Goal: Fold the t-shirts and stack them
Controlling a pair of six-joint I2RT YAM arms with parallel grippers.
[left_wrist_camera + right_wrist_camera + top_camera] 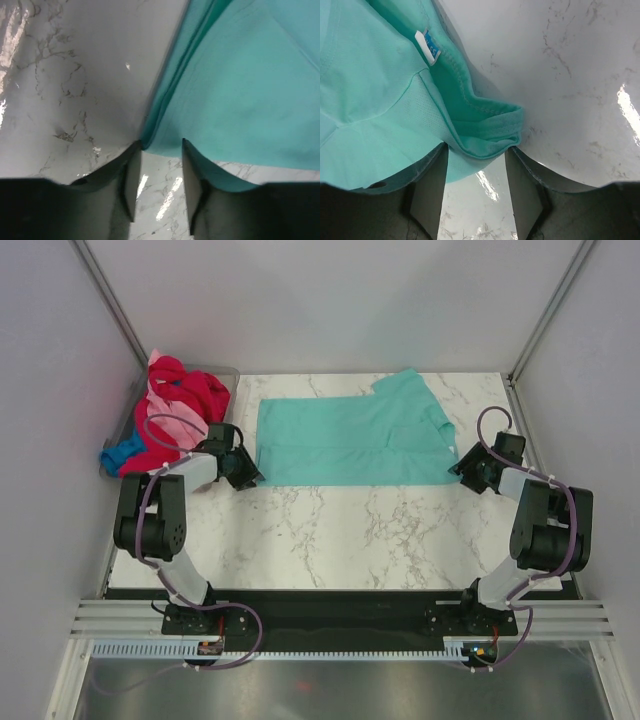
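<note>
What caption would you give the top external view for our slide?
The left gripper and right gripper meet the near corners of a teal t-shirt on the marble table; other shirts heaped far-left.

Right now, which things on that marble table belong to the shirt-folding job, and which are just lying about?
Part of the job:
teal cloth t-shirt, partly folded
heap of red, pink and blue cloth tees
left gripper
right gripper

Just there:
grey translucent plastic tub
white marble-patterned table
</note>
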